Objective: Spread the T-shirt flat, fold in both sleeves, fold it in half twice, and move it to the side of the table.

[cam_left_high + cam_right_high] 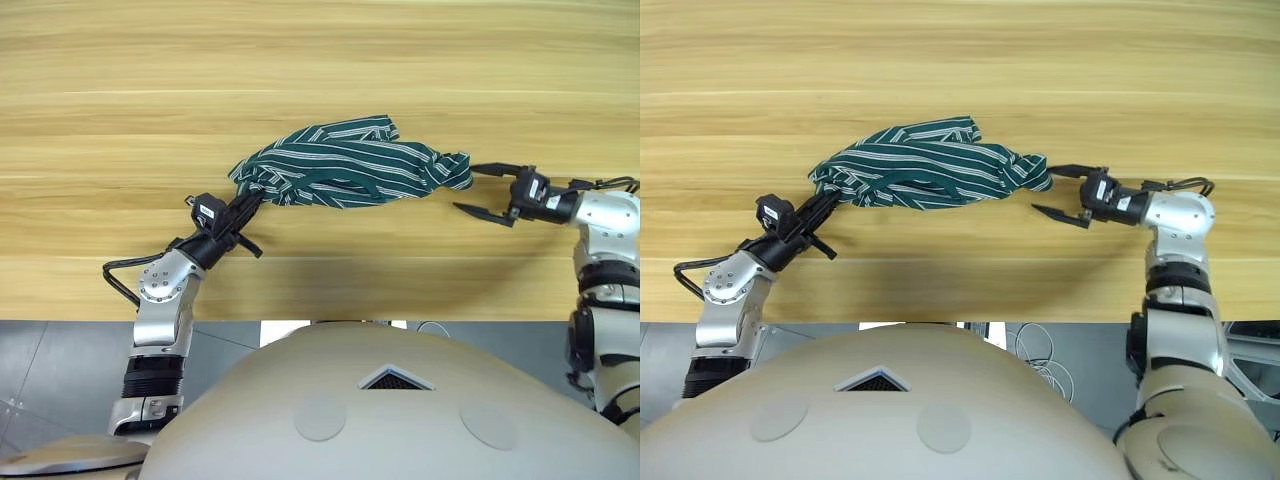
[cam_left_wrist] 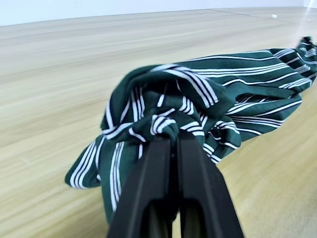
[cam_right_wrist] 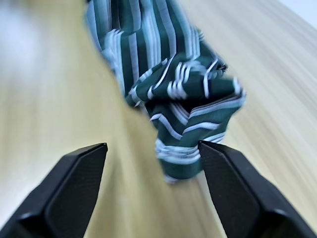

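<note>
The left hand (image 1: 256, 198) pinches one end of the bunched green-and-white striped T-shirt (image 1: 345, 165) on the pale wooden bench (image 1: 300, 60). The right hand (image 1: 468, 188), spread, sits beside the other end, probably to stretch it flat.

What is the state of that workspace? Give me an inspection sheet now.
Surface: wooden table, light plank grain.
Job's things: green T-shirt with white stripes, bunched in a heap mid-table, not spread flat.
Clutter: nothing seen.
Grippers: left gripper shut on the T-shirt's left end; right gripper open just off its right end, gripping nothing.
Cables: black cable looped beside the left arm; white cables on the floor.
Surroundings: grey floor beyond the table's near edge.
</note>
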Tool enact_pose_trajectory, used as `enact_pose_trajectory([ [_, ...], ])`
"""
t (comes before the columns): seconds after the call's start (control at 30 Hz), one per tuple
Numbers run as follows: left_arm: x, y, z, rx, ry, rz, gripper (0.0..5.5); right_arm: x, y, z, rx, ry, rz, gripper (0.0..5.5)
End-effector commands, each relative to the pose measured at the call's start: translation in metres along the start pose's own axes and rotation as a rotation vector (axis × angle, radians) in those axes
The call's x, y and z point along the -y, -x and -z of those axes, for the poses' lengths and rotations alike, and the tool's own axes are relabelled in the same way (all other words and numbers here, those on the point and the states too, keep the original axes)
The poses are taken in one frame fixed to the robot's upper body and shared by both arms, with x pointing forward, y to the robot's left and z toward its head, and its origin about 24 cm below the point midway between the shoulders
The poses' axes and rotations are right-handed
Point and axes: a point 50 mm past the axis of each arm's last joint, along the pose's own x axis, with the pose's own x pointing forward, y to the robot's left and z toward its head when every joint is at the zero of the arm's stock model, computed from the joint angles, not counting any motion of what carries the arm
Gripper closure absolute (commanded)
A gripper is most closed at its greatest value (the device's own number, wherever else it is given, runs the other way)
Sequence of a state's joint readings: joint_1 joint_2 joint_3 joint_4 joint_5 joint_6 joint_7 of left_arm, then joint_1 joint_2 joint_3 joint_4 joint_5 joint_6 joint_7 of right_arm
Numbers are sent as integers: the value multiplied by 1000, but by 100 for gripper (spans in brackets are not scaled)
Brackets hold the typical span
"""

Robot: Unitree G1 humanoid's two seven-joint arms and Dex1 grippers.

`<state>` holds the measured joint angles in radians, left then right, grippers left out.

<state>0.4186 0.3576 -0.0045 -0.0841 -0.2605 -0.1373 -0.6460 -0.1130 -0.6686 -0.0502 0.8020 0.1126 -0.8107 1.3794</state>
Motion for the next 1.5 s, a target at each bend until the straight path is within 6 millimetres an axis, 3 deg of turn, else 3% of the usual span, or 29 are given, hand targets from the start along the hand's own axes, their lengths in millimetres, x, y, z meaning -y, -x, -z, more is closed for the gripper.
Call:
enact_pose_trajectory([
  [0.03,1,1,-2,-9,-22,-5,550,3,11,-29,-19,239,-2,208],
  [0.33,2,1,-4,-3,-19,-3,550,5,-28,-80,-41,760,29,208],
  [0.6,3,-2,-6,2,-21,4,550,-5,-52,-72,-184,990,-146,208],
  [1.13,7,-4,-8,6,-21,15,550,3,-66,-65,-305,1151,-157,208],
  [1.5,8,-4,-10,8,-24,24,550,8,-79,-69,-342,1181,-113,406],
])
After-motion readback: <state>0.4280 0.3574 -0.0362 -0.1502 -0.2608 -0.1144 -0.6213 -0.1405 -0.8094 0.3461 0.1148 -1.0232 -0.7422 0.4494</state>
